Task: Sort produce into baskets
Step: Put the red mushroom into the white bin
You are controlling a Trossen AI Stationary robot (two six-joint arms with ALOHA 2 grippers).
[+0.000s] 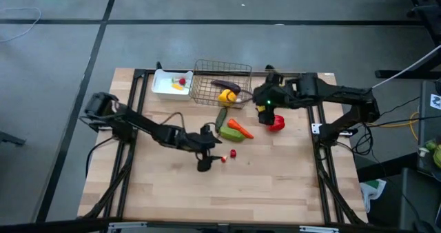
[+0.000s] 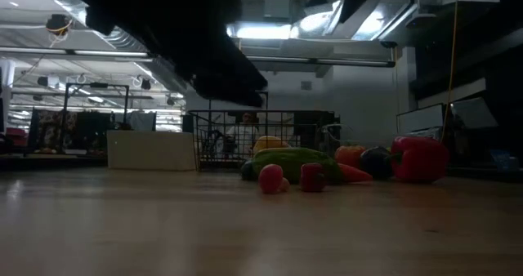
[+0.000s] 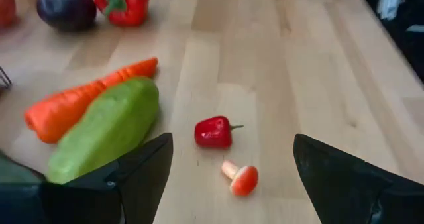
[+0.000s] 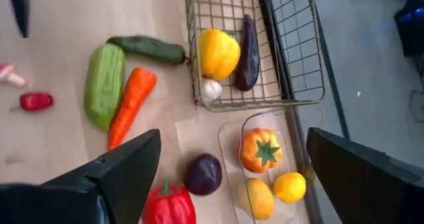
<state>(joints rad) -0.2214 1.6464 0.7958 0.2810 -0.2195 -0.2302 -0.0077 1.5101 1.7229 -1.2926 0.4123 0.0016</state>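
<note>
**Three baskets, loose produce between two open grippers**

On the worktop (image 1: 275, 191) the left gripper (image 1: 205, 157) hovers with its jaws spread wide and empty, just above two tiny red pieces: a small red pepper (image 3: 213, 132) and a small mushroom (image 3: 240, 177). Along the far edge, the white tray (image 1: 162, 88) holds two visible pieces. Beside it, the wire basket (image 4: 291, 58) contains three: one yellow pepper (image 4: 218, 53), one long eggplant (image 4: 249, 52) and one small white piece (image 4: 211, 89). In front of the basket lie one dark cucumber (image 4: 149, 47), one pale green vegetable (image 4: 105, 85) and one carrot (image 4: 131, 105). Farther right sit one purple onion (image 4: 203, 173) and one large red pepper (image 4: 167, 205). The clear bin (image 4: 232, 144) holds three orange and yellow fruits. The right gripper (image 1: 265, 103) hangs above this area, jaws wide apart, holding nothing
</note>
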